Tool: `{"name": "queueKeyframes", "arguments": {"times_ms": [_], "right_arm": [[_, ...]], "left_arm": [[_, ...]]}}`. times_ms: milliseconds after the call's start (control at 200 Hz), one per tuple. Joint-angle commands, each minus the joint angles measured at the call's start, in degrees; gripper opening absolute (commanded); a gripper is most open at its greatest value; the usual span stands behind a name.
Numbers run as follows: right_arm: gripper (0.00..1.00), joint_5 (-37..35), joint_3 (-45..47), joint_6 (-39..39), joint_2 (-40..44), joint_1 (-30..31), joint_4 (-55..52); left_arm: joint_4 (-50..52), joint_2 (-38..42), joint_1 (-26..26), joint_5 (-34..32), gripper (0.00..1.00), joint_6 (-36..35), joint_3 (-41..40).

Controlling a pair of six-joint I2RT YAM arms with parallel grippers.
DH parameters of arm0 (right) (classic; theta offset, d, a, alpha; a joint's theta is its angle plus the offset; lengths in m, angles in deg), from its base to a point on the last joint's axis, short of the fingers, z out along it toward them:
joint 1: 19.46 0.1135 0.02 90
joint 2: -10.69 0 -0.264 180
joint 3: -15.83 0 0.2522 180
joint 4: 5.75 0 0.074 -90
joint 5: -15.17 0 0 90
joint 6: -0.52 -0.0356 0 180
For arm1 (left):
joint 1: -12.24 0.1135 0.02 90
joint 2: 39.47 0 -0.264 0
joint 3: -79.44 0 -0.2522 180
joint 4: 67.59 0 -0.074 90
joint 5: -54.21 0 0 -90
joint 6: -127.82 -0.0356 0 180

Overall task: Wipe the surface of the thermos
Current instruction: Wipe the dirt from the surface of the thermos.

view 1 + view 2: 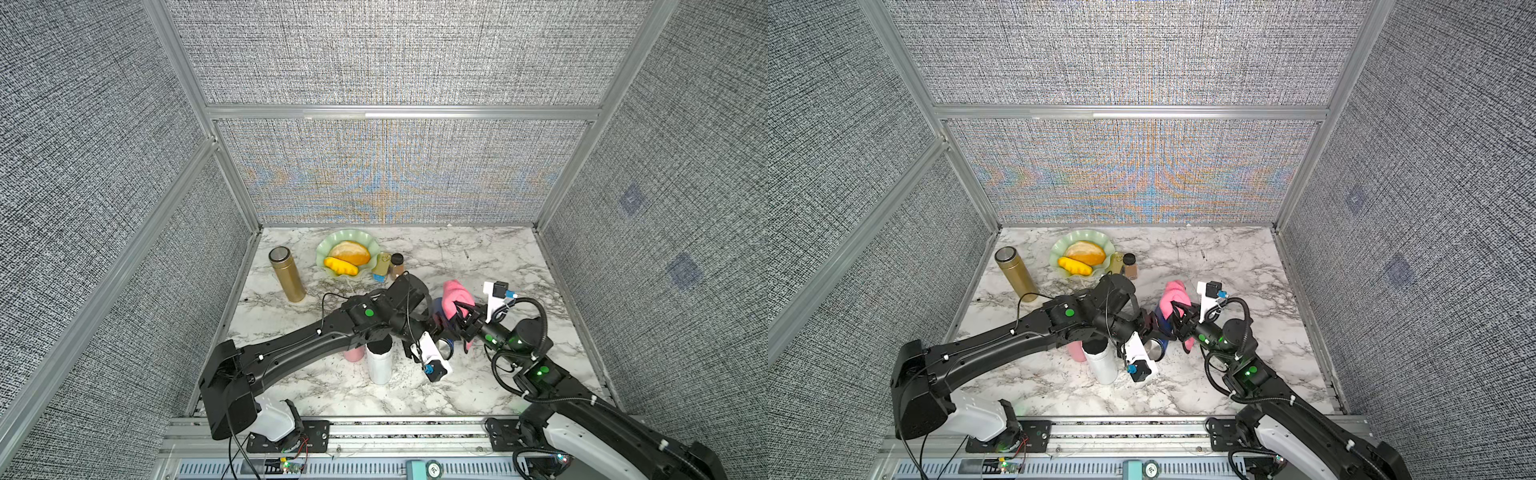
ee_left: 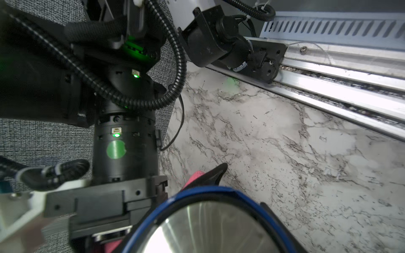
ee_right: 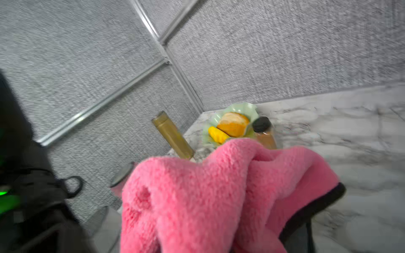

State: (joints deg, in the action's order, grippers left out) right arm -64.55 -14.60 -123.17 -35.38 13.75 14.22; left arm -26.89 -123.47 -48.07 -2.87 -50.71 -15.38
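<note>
Left wrist view is showing the round steel bottom of the blue thermos (image 2: 208, 227) up close, with a corner of the pink cloth (image 2: 194, 177) peeking out just behind it. In both top views the thermos is sitting between the two arms near the middle of the marble table (image 1: 478, 257). It is tilted over, with its bottom facing the front rail, and it appears to be held up off the table rather than standing on it.

The left claw (image 1: 1149, 328) is clamping widely on the thermos body and carrying it. The right claw (image 1: 1177, 320) is pinching tight on the cloth, which is draping over the far end of the thermos and touching it. The right wrist view is mostly filling with the pink cloth, so the contact itself is hiding from that side.

Judging by this, the setup steps are looking done: the cloth is in hand, the thermos is picked up and the two are meeting. The wiping itself seems to be under way. How much of the surface has been covered cannot be told from these pictures. The stretch near the steel bottom is showing bare of cloth, and the strip under the left claw is likely waiting too.

The gold flask (image 1: 286, 274), white bottle (image 1: 380, 361), pink cup (image 1: 354, 354), small jar (image 1: 397, 266) and fruit plate (image 1: 328, 245) are standing apart from both claws.
</note>
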Motion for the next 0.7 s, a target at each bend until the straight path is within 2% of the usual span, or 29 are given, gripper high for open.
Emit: {"name": "queueKeyframes", "arguments": {"times_ms": [0,100,205,345,445,585,695], "right_arm": [[0.00,-0.2,2.1,-1.6,-3.1,-2.8,1.8],[0.00,0.3,0.9,-0.8,-3.3,-4.3,-0.4],[0.00,3.3,-1.3,-0.5,0.9,-3.8,-2.2],[0.00,5.4,-4.8,0.1,8.2,0.0,-6.8],[0.00,5.6,-3.5,-0.4,9.2,2.3,-5.3],[0.00,-2.6,2.6,-1.6,6.7,1.2,-3.1],[0.00,-5.5,5.4,-1.7,4.1,-2.5,-2.4]], "left_arm": [[-4.9,1.3,-0.6,2.2,0.00,-2.2,0.6],[-5.1,1.7,-0.9,2.7,0.00,-2.6,0.5],[-5.7,1.7,-0.8,2.3,0.00,-2.5,0.4],[-8.6,1.9,-0.9,1.9,0.00,-1.9,-0.8],[-10.5,2.4,-0.9,2.4,0.00,-1.1,-1.8],[-17.7,4.7,-0.9,2.4,0.00,2.1,-5.0],[-29.7,7.6,-0.9,3.2,0.00,8.5,-10.1]]}}
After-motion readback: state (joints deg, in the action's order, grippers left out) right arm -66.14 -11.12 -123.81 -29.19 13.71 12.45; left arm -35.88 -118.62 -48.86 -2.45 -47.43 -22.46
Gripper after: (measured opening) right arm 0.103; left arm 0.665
